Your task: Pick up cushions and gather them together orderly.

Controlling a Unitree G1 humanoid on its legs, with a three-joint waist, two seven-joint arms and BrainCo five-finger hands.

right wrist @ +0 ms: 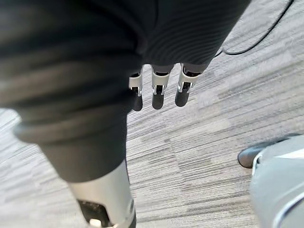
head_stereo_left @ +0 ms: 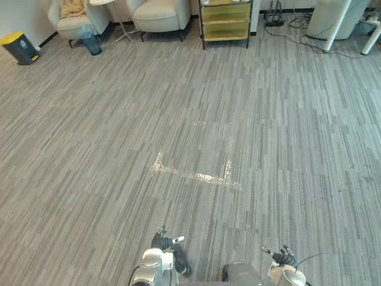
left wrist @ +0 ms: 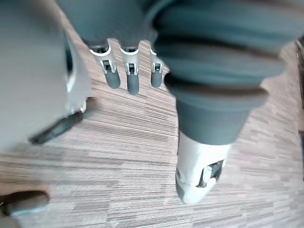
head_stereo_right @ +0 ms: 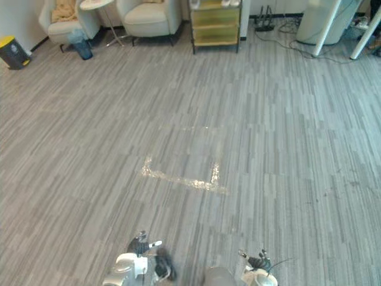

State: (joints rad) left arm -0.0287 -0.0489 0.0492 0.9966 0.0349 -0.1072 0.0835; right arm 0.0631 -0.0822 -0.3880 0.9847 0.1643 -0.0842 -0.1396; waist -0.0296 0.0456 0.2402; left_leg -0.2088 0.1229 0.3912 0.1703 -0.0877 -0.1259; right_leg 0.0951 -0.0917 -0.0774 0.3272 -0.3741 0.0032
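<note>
A tan cushion (head_stereo_left: 72,8) lies on the seat of the far-left armchair (head_stereo_left: 74,22), across the room. My left hand (head_stereo_left: 164,242) hangs low at the bottom edge of the eye views, over bare carpet. In its wrist view the fingers (left wrist: 128,71) slant down and hold nothing. My right hand (head_stereo_left: 284,257) hangs low at the bottom right. Its fingers (right wrist: 159,90) slant down too and hold nothing, above the carpet.
A second cream armchair (head_stereo_left: 159,15) and a small round side table (head_stereo_left: 119,21) stand at the back. Beside them are a yellow open-shelved rack (head_stereo_left: 225,21), a yellow-lidded bin (head_stereo_left: 19,47) and a blue bin (head_stereo_left: 91,42). White table legs (head_stereo_left: 336,27) and cables (head_stereo_left: 297,36) are at the back right. Worn tape marks (head_stereo_left: 196,174) cross the mid-floor.
</note>
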